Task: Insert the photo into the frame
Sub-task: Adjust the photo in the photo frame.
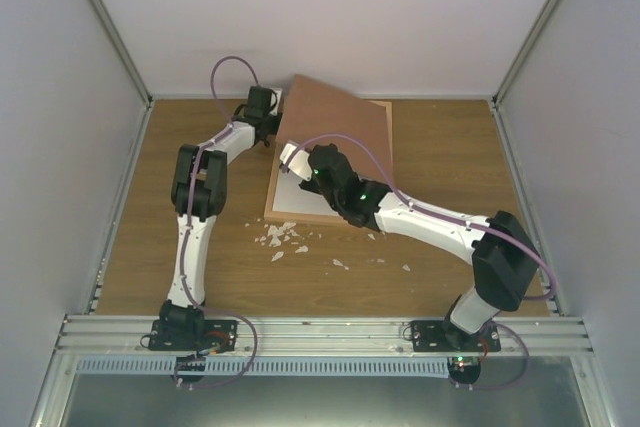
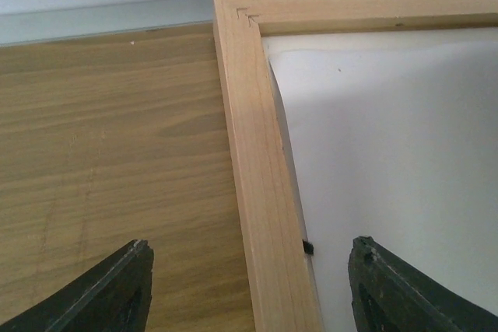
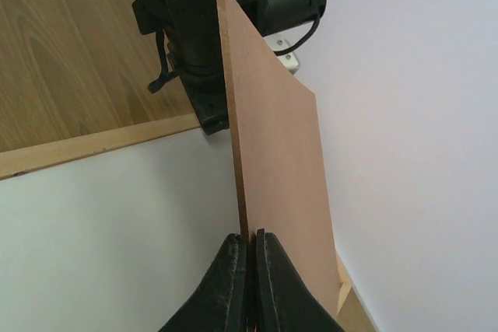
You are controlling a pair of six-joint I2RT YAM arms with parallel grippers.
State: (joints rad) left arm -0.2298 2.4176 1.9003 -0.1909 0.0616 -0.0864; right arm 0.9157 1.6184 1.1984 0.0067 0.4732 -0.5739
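The frame (image 1: 300, 215) of light wood lies flat on the table; its left rail (image 2: 257, 192) runs up to a far corner. Inside it lies a white sheet (image 2: 405, 161) with no image showing, so I cannot tell whether it is the photo. My left gripper (image 2: 253, 289) is open, one finger on each side of that rail and neither touching it; from above the left gripper (image 1: 272, 132) sits at the frame's far-left corner. My right gripper (image 3: 252, 242) is shut on the edge of the brown backing board (image 3: 272, 153), which it holds tilted up over the frame (image 3: 93, 145).
The raised backing board (image 1: 335, 117) hides most of the frame from above. Small white scraps (image 1: 280, 237) lie scattered on the wooden table in front of the frame. White walls enclose the table on three sides, close behind the frame.
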